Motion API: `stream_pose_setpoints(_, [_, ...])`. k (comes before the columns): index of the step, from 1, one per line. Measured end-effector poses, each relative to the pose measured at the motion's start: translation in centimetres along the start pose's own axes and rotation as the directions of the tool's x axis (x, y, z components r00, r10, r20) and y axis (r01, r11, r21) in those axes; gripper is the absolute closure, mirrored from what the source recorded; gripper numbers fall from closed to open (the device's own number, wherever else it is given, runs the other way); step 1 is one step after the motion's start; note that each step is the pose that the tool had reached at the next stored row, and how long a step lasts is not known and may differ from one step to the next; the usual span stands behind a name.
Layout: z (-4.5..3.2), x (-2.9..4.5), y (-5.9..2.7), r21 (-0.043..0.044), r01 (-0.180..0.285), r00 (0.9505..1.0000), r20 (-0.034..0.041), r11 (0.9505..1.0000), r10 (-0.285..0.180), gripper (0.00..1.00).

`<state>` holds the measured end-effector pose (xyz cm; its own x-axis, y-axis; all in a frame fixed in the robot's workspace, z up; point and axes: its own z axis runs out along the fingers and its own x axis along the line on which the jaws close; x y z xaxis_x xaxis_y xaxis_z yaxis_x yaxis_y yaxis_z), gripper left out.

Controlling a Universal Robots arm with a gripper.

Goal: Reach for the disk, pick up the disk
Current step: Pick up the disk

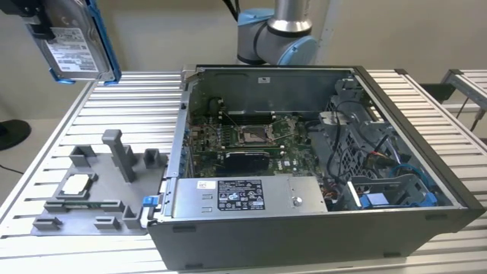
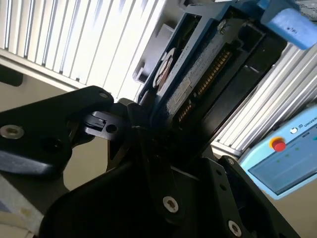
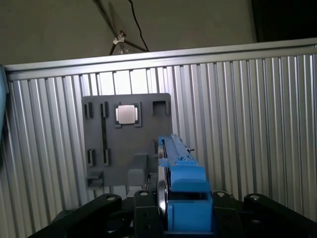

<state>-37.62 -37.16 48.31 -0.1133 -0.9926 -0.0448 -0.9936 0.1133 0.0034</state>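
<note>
Gripping disk (image 1: 76,45) edge-on in pincer (image 3: 181,206), high over bench (image 1: 141,105) far corner at the exterior view's left, well clear of tray (image 1: 91,188) and open case (image 1: 320,240). Seemingly done with reach and pickup; nothing left.

label (image 1: 70,54) on disk (image 1: 76,37), box sticker (image 1: 239,195) — print illegible

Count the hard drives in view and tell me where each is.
1. The disk hangs in the gripper above the slatted table, at the exterior view's upper left. The blue bay in the case may hide another.
</note>
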Motion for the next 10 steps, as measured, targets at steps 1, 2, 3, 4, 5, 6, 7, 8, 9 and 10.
stream_pose_setpoints(1, [0.01,-0.05,-0.45,-0.0005,0.0,1.0,0.0,1.0,0.0,1.0])
stream_pose_setpoints(2, [0.02,-0.1,-0.91,-0.0007,0.0,1.0,0.0,1.0,0.0,1.0])
stream_pose_setpoints(3, [0.03,-0.15,-1.36,-0.0012,0.0,1.0,-0.0002,1.0,0.0,1.0])
stream_pose_setpoints(4, [0.06,-0.19,-1.81,-0.0015,0.0,1.0,-0.0001,1.0,0.0,1.0])
stream_pose_setpoints(5, [0.07,-0.22,-2.23,-0.002,0.0,1.0,-0.0002,1.0,0.0,1.0])
stream_pose_setpoints(6, [0.09,-0.22,-2.51,-0.003,0.0,1.0,-0.0001,1.0,0.0,1.0])
stream_pose_setpoints(7, [0.09,-0.19,-2.7,-0.0045,0.0,1.0,-0.0005,1.0,0.0,1.0])
stream_pose_setpoints(8, [0.13,-0.14,-2.91,-0.0056,0.0,1.0,-0.0007,1.0,0.0,1.0])
stream_pose_setpoints(9, [0.2,-0.13,-3.13,-0.0062,0.0,1.0,-0.0006,1.0,0.0,1.0])
stream_pose_setpoints(10, [0.3,-0.12,-3.4,-0.0068,0.0,1.0,-0.0001,1.0,0.0,1.0])
